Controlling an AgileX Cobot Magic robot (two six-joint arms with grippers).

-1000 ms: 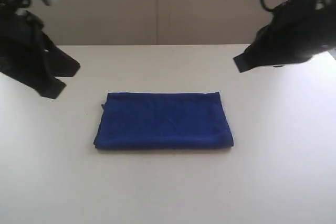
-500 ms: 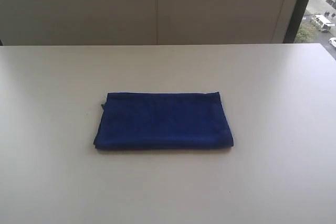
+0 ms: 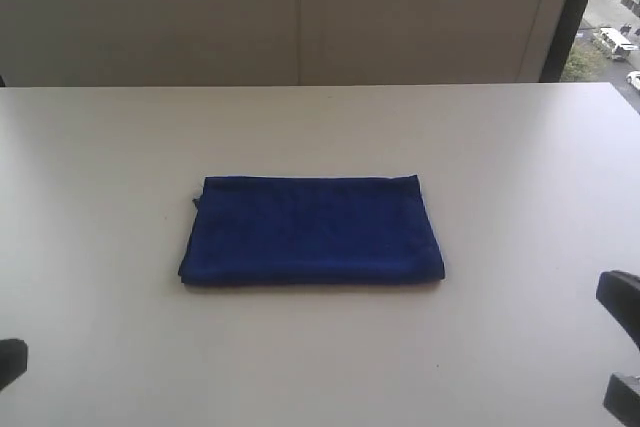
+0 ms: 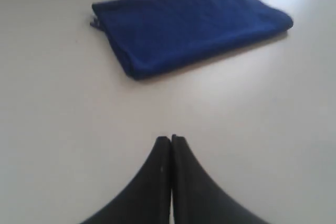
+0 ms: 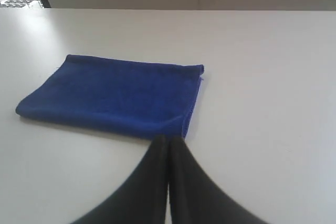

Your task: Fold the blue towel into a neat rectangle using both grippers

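The left tool (image 4: 170, 139) and right tool (image 5: 167, 139) are both clenched, empty. The blue towel (image 3: 312, 230) ahead looks soft, light and limp, best pinched at its corners.

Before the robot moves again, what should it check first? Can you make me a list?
1. The blue towel lies flat on the table as a rectangle: ok.
2. The left gripper is shut and holds nothing: ok.
3. The right gripper is shut and holds nothing: ok.
4. Both grippers are apart from the towel, low at the sides of the exterior view: ok.
5. All folded layers line up: cannot tell. A small bit pokes out at one short edge, maybe a tag.
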